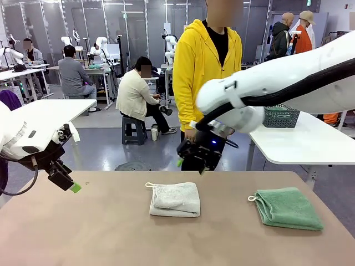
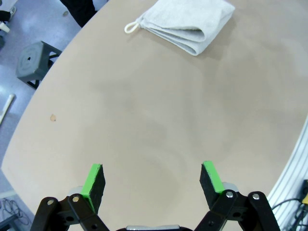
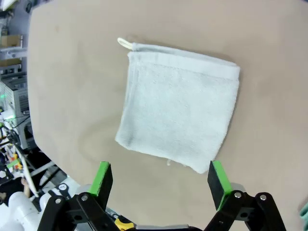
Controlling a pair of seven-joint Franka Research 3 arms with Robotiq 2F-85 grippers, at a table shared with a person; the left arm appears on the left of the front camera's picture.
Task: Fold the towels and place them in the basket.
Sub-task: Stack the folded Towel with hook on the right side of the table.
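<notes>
Your right gripper, jaws wide, hangs over the white towel mid-frame; green towel lower right, near the table edge. Left gripper spread, bare tabletop beneath. Basket, probably, on far table.

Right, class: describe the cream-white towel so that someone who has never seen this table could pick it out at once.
Start at the tan table in front of the person in the yellow hoodie. Near its middle lies the cream-white towel, folded into a neat square with a small loop at one corner. Its neighbour, the green towel, lies toward the robot's right; colour sets them apart.
</notes>
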